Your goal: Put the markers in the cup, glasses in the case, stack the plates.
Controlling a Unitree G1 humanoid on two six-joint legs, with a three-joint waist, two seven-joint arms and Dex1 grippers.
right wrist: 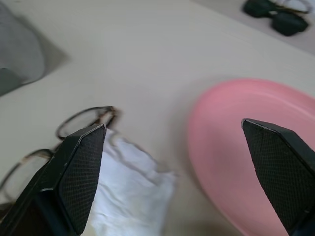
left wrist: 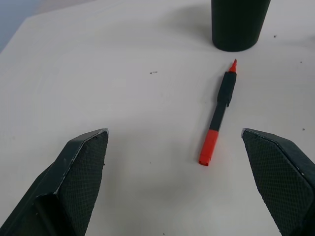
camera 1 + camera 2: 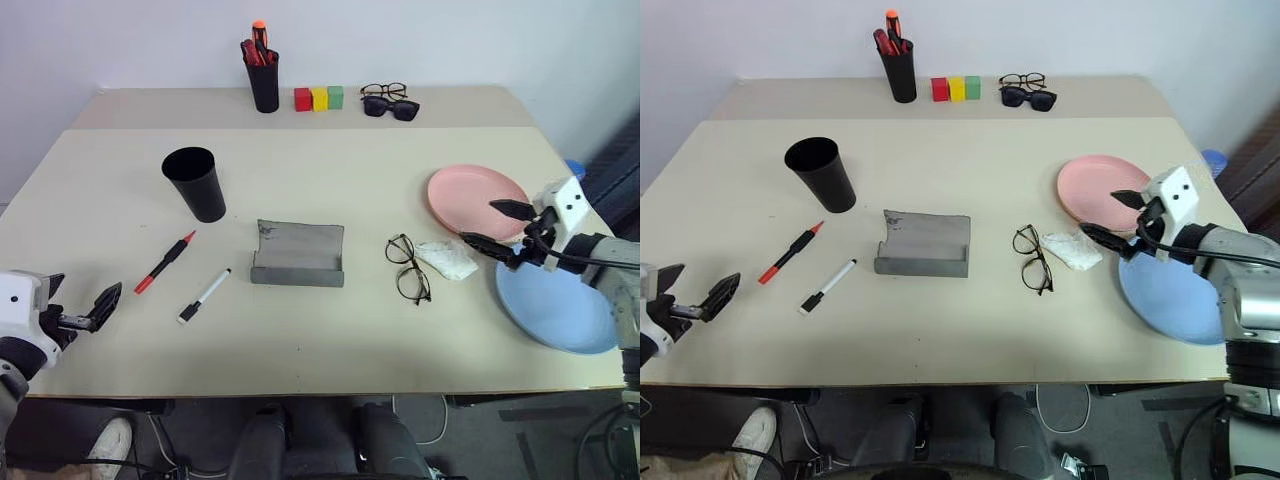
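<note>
Nothing is sorted yet, and the likeliest slip is on the right: the right end effector (image 3: pixel 492 222) hangs with its jaws wide and empty over the near rim of the pink plate (image 3: pixel 470 192), and a crumpled white cloth (image 3: pixel 447 259) lies touching the glasses (image 3: pixel 408 268) just beside that plate, so a grab there could drag cloth or frames along. Sliding the pink plate could also knock the blue plate (image 3: pixel 555 305), which lies near the counter (image 3: pixel 330 180) edge. The grey case (image 3: pixel 298 254), lid open, sits left of the glasses. The left end effector (image 3: pixel 82 312), likewise wide and empty, hovers at the counter's near edge; the red-capped marker (image 2: pixel 217 113) lies ahead of it, pointing at the cup (image 3: pixel 194 183), with the white marker (image 3: pixel 204 295) beside it, nearer the case.
</note>
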